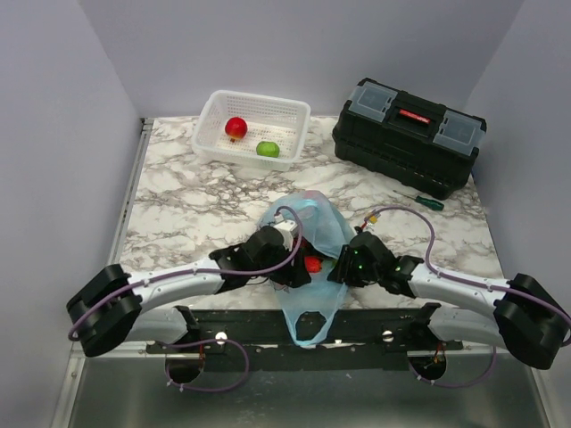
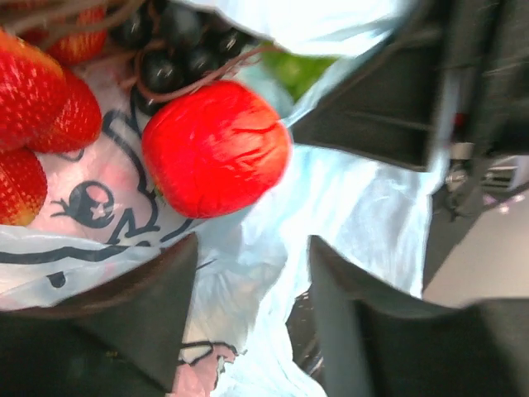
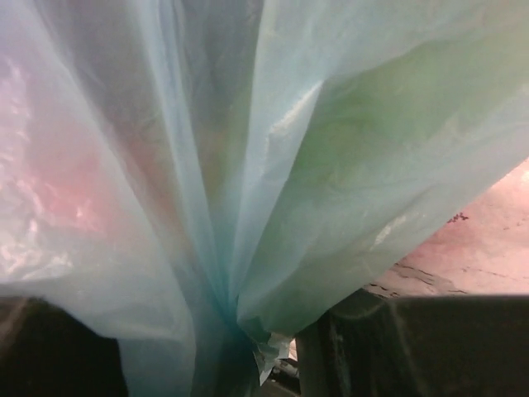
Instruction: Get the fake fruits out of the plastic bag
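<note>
Right now the plastic bag (image 1: pixel 314 223) lies at the near edge of the table (image 1: pixel 178 205), between both arms, with its handle loop hanging over the front.

Your left gripper (image 2: pixel 252 248) stands spread, with bag film lying in the gap. Just ahead of its fingers a red round fruit (image 2: pixel 215 149) sits on the printed film. Strawberries (image 2: pixel 37 107) are beside it, dark grapes (image 2: pixel 169 54) and a green piece (image 2: pixel 302 70) beyond.

Your right gripper (image 3: pixel 215 318) has bunched blue film between its fingers; clamped or not, you cannot tell.

The white basket (image 1: pixel 252 120) on the far side holds a red apple (image 1: pixel 235 127) and a light-green fruit (image 1: pixel 267 149).
</note>
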{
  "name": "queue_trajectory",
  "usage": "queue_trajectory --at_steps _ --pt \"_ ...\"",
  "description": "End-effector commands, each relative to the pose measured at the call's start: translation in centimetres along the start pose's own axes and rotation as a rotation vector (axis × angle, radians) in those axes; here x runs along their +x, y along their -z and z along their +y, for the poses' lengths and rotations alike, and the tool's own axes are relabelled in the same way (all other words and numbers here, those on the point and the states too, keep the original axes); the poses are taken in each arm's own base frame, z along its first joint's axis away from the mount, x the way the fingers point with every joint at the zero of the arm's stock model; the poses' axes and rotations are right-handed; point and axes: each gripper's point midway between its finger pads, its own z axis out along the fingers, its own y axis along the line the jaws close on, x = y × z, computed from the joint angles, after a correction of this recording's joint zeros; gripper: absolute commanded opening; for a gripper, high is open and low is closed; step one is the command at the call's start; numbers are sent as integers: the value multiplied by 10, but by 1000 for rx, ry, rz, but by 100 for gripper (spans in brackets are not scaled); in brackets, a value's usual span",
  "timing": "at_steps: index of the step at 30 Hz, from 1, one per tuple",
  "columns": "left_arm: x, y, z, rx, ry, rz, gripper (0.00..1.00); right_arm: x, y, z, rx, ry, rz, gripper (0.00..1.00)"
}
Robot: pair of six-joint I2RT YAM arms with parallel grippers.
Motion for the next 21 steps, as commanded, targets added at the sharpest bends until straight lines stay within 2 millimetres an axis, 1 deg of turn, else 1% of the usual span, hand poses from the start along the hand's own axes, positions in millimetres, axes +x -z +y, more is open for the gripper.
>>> queue_trajectory --at_steps 1,2,3,5,8,10,13,14,16,18,21 --pt "-33 26 -28 80 -37 -123 66 10 -6 -24 73 17 3 37" --pt "-36 29 -29 72 -38 -124 69 12 -7 -24 67 15 10 34" --pt "-43 31 -33 70 -45 -138 73 14 -7 -24 60 12 18 30" --pt "-56 31 -36 49 -59 -160 76 18 -8 -24 51 4 29 24" --pt "-67 21 -27 -41 -65 -140 75 19 -8 -23 42 -2 28 22" --pt "-73 14 -22 -94 -70 -127 72 18 -8 -23 43 1 25 21" --pt "-72 6 -17 -129 -77 -99 70 16 -6 -23 47 4 18 21" --pt "-72 4 -13 -150 -84 -102 71 15 -6 -23 46 4 14 21" --pt "-69 -2 -9 -173 -93 -95 75 15 -5 -24 47 5 10 21" --pt "-63 -12 -3 -193 -95 -66 77 16 -6 -25 46 2 10 21" --pt "-58 -23 0 -204 -96 -40 76 17 -6 -25 47 0 17 21"
